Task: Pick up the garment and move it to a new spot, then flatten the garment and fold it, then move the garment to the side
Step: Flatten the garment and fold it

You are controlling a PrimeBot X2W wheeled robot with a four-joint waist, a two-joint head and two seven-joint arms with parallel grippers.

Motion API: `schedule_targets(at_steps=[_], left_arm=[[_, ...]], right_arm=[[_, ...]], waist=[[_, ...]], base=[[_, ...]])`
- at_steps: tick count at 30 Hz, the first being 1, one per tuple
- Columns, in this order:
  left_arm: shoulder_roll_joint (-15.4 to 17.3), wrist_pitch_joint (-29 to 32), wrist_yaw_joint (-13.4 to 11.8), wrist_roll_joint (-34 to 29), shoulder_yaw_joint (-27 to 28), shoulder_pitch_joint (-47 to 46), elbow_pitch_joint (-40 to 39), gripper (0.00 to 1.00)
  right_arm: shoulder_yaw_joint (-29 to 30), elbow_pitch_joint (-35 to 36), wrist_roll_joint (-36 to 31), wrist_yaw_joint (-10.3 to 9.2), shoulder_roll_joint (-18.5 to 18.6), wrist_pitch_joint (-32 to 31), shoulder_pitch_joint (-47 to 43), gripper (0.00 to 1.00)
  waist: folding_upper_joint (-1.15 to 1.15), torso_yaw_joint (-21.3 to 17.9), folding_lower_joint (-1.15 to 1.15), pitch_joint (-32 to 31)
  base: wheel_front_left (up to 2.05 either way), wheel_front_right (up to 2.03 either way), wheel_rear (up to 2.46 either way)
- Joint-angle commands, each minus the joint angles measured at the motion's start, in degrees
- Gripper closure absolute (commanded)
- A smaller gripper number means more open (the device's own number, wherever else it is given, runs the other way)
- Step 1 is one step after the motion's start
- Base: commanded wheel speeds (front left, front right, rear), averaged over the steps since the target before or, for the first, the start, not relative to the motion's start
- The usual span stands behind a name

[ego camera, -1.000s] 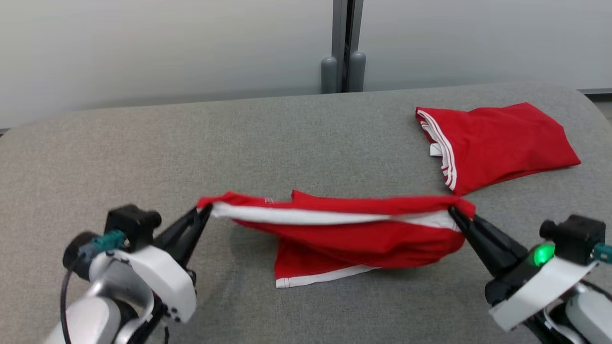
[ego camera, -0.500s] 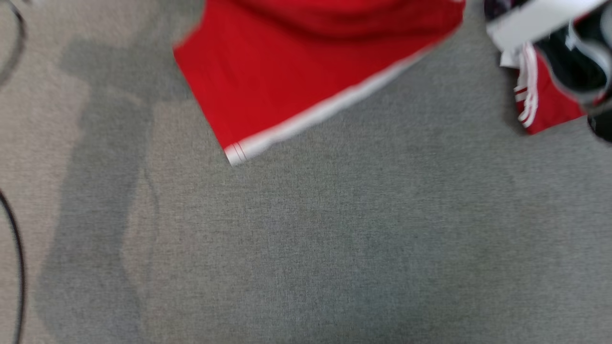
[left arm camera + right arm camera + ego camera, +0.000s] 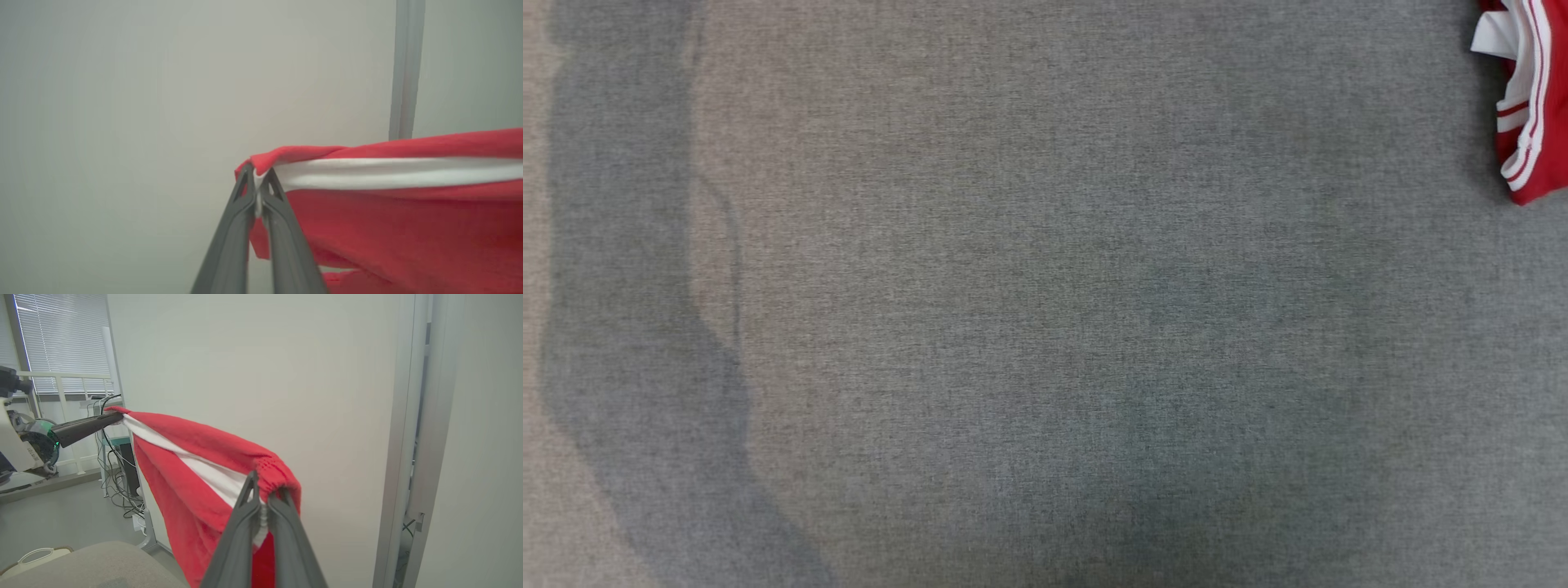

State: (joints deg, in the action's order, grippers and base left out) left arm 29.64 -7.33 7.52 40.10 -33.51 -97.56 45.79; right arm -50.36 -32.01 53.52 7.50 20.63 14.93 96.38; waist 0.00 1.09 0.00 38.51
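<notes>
Garment (image 3: 388, 220) is held stretched in the air between both pincers: one waistband end is clamped in the closed left pincer (image 3: 258, 176), the other in the closed right pincer (image 3: 265, 491), and the cloth hangs below them. Another red piece (image 3: 1531, 106) is seen on the counter (image 3: 1013, 327).

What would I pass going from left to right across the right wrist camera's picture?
left pincer, shut on one end of the cloth → red garment, hanging stretched between the two → right pincer, shut on the other end → pale upright frame
</notes>
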Motion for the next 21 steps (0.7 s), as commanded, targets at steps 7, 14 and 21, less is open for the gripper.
schedule_targets(at_steps=[7,14,21], left_arm=[[1.6,8.5,-0.1,9.6,-7.6,7.0,0.5,1.0],[6.3,21.7,-0.1,21.4,-14.8,18.7,-4.2,1.0],[12.6,28.7,-0.1,31.6,-20.0,32.2,-13.4,1.0]], right_arm=[[-7.5,-1.2,2.7,0.0,2.8,0.4,-8.2,1.0],[-19.9,2.9,12.3,-0.01,7.3,-1.3,-15.7,1.0],[-23.0,9.1,15.9,-0.01,10.8,-3.0,-25.4,1.0]], waist=[[0.0,1.0,0.0,-1.2],[0.0,0.5,0.0,-5.3],[0.0,-0.7,0.0,-13.6]], base=[[0.0,0.0,0.0],[0.0,0.0,0.0],[0.0,0.0,0.0]])
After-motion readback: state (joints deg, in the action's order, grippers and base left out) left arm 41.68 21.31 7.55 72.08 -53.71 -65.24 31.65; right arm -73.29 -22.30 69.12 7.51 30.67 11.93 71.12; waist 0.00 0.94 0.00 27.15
